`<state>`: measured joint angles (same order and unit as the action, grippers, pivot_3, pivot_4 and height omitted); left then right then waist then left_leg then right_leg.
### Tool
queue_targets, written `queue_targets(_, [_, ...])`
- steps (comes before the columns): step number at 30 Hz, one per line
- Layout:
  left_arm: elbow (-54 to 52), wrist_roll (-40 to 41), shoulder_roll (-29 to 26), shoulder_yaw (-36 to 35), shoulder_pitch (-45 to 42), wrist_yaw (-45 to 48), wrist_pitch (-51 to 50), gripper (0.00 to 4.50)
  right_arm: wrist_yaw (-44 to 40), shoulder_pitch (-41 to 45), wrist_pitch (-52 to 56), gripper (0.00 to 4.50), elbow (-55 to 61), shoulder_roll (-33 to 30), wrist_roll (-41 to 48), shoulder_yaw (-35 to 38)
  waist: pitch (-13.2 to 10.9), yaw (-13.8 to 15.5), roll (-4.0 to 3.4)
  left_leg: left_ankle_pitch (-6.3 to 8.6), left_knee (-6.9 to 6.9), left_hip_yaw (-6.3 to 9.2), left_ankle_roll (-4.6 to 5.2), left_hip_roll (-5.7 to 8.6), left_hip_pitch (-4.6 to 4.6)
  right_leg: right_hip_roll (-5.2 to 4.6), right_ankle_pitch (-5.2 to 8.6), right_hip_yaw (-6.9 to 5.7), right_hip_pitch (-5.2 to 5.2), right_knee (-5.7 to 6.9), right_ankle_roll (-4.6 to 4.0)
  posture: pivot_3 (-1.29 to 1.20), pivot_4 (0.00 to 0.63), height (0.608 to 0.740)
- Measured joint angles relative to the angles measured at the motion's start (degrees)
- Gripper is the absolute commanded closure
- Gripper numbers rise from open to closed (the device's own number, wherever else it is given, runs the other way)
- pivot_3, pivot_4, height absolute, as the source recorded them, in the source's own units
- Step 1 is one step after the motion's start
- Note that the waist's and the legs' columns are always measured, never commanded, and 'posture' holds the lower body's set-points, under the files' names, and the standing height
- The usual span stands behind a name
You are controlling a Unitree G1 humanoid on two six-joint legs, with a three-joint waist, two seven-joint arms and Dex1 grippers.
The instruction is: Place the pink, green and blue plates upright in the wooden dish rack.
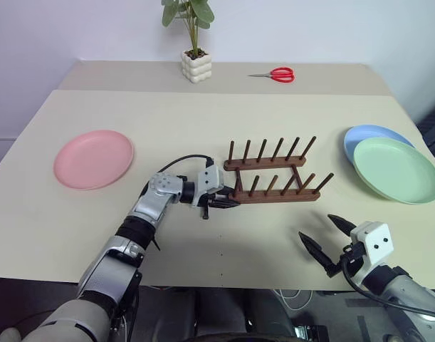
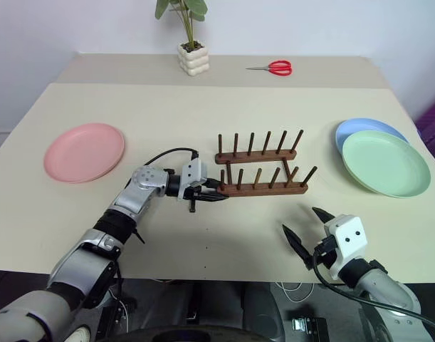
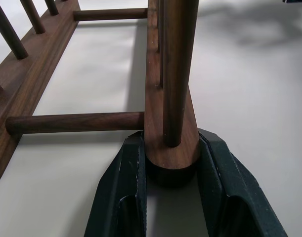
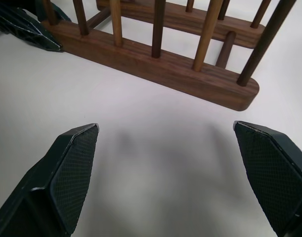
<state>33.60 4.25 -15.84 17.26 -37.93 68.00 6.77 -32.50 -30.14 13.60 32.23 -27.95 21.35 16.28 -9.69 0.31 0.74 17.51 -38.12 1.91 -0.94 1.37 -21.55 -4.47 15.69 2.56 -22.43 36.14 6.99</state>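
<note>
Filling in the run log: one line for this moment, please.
left gripper: shut on wooden dish rack rail end | right gripper: open, empty | plates: none racked

Left arm reaches in from the tabletop's near edge, left gripper [image 3: 171,170] clamped on the wooden dish rack [image 1: 274,178]; right gripper [image 1: 329,241] hovers at the near edge, fingers spread wide.

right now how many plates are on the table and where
3. The pink plate lies flat at the table's left side. The green plate lies at the right, overlapping the blue plate behind it. None stands in the wooden dish rack.
</note>
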Motion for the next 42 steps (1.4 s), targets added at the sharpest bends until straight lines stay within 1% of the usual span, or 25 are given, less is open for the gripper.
queue_targets(12, [-4.0, 1.4, -4.0, -1.2, 2.3, 2.5, -1.4, 3.74, -0.6, 1.0, -1.9, 0.00, -1.4, 0.6, -0.6, -0.5, 0.0, 0.1, 0.00, 0.00, 0.00, 0.00, 0.00, 0.00, 0.00, 0.00, 0.00, 0.00, 0.00, 0.01, 0.00, 0.00, 0.150, 0.740])
queue_targets(21, [-4.4, 1.5, -4.2, -1.2, 2.4, 2.9, -1.7, 3.74, -1.7, 1.0, -4.9, 0.00, -5.0, 1.5, -1.8, -1.6, 0.0, 0.2, 0.00, 0.00, 0.00, 0.00, 0.00, 0.00, 0.01, 0.00, 0.00, 0.00, 0.01, 0.01, 0.00, 0.00, 0.150, 0.740])
queue_targets(23, [-4.4, 1.5, -4.2, -1.2, 2.4, 2.9, -2.0, 2.69, -1.9, 1.0, -5.4, 0.00, -5.5, 1.6, -2.0, -1.6, 0.0, 0.2, 0.00, 0.00, 0.00, 0.00, 0.00, 0.00, 0.01, 0.00, 0.00, 0.00, 0.01, 0.01, 0.00, 0.00, 0.150, 0.740])
queue_targets(25, [-4.3, 1.5, -4.2, -1.3, 2.4, 3.0, -2.6, 1.79, -2.1, 1.0, -5.8, 0.00, -5.6, 1.6, -2.0, -1.6, 0.0, 0.2, 0.00, 0.00, 0.00, 0.00, 0.00, 0.00, 0.01, 0.00, 0.00, 0.00, 0.01, 0.02, 0.00, 0.00, 0.150, 0.740])
queue_targets(26, [-4.3, 1.5, -4.2, -1.3, 2.4, 2.9, -2.8, 1.21, -2.2, 1.0, -6.2, 0.00, -5.7, 1.6, -2.0, -1.6, 0.0, 0.2, 0.00, 0.00, 0.00, 0.00, 0.00, 0.00, 0.01, 0.00, 0.00, 0.00, 0.01, 0.02, 0.00, 0.00, 0.150, 0.740])
queue_targets(27, [-4.3, 1.5, -4.2, -1.3, 2.4, 2.9, -2.8, 0.77, -2.2, 1.0, -6.4, 0.00, -5.9, 1.7, -2.0, -1.6, 0.0, 0.2, 0.00, 0.00, 0.00, 0.00, 0.00, 0.00, 0.01, 0.00, 0.00, 0.00, 0.01, 0.02, 0.00, 0.00, 0.150, 0.740])
queue_targets(28, [-4.3, 1.5, -4.2, -1.3, 2.4, 2.9, -2.8, 0.20, -2.3, 1.0, -6.6, 0.00, -6.1, 1.7, -2.0, -1.6, 0.0, 0.2, 0.00, 0.00, 0.00, 0.00, 0.00, 0.00, 0.01, 0.00, 0.00, 0.00, 0.01, 0.02, 0.00, 0.00, 0.150, 0.740])
queue_targets(29, [-4.3, 1.5, -4.2, -1.4, 2.5, 2.8, -2.8, 0.09, -2.4, 1.0, -6.6, 0.00, -6.3, 1.7, -2.0, -1.6, 0.0, 0.2, 0.00, 0.00, 0.00, 0.00, 0.00, 0.00, 0.01, 0.00, 0.00, 0.00, 0.01, 0.02, 0.00, 0.00, 0.150, 0.740])
queue_targets(33, [-5.2, 1.8, -5.1, -2.7, 4.3, 1.9, -3.1, 0.09, -2.7, 0.8, -7.2, 0.00, -6.8, 1.9, -2.1, -1.6, 0.0, 0.0, -0.01, 0.00, 0.00, 0.00, 0.00, -0.01, 0.02, 0.01, 0.00, 0.00, 0.00, 0.04, 0.00, 0.00, 0.150, 0.740])
queue_targets(35, [-7.1, 2.2, -6.7, -3.4, 5.4, 1.7, -4.2, 0.00, -2.7, 0.6, -7.6, 0.55, -6.8, 1.9, -2.1, -1.6, 0.0, -0.2, -0.02, 0.00, 0.00, 0.00, 0.00, -0.02, 0.04, 0.01, 0.00, 0.00, -0.01, 0.07, 0.00, 0.00, 0.150, 0.740])
queue_targets(36, [-8.4, 2.5, -7.6, -4.0, 6.3, 1.7, -4.9, 0.00, -2.8, 0.5, -7.8, 0.91, -6.8, 2.0, -2.0, -1.6, 0.0, -0.2, -0.02, 0.00, 0.00, 0.00, 0.00, -0.03, 0.04, 0.01, 0.00, 0.00, 0.00, 0.07, 0.00, 0.00, 0.150, 0.740])
queue_targets(37, [-9.4, 2.7, -8.4, -4.6, 7.2, 1.6, -5.6, 0.22, -2.8, 0.2, -7.8, 1.37, -6.8, 2.0, -2.0, -1.6, 0.0, -0.2, -0.02, 0.00, 0.00, 0.00, 0.00, -0.04, 0.04, 0.01, 0.00, 0.00, 0.00, 0.08, 0.00, 0.00, 0.150, 0.740])
queue_targets(39, [-12.2, 3.7, -10.2, -5.8, 9.4, 1.3, -7.5, 0.83, -2.8, -0.2, -7.8, 2.36, -6.8, 2.0, -2.0, -1.7, 0.0, -0.3, -0.03, 0.00, 0.00, 0.00, 0.00, -0.04, 0.05, 0.00, 0.00, 0.01, 0.00, 0.08, 0.00, 0.00, 0.150, 0.740])
queue_targets(40, [-13.8, 4.3, -10.8, -6.6, 10.7, 1.0, -8.6, 1.30, -2.7, -0.1, -7.7, 2.89, -6.8, 2.0, -2.1, -1.8, 0.0, -0.2, -0.02, 0.00, 0.00, 0.00, 0.00, -0.04, 0.05, -0.02, 0.00, 0.01, 0.01, 0.08, 0.00, 0.00, 0.150, 0.740])
queue_targets(41, [-15.0, 4.8, -11.3, -7.0, 11.4, 0.9, -9.4, 1.92, -2.6, 0.0, -7.6, 3.49, -6.8, 2.0, -2.2, -1.9, 0.0, -0.2, -0.02, 0.00, -0.01, 0.00, 0.00, -0.04, 0.05, -0.03, 0.00, 0.01, 0.01, 0.08, 0.00, 0.00, 0.150, 0.740])
queue_targets(42, [-16.7, 5.6, -11.7, -7.5, 12.3, 0.8, -10.5, 2.37, -2.5, 0.3, -7.4, 3.96, -6.8, 2.0, -2.4, -2.2, 0.0, -0.2, -0.03, 0.00, -0.01, 0.00, 0.00, -0.04, 0.05, -0.04, 0.00, 0.02, 0.02, 0.08, -0.01, 0.00, 0.150, 0.740])
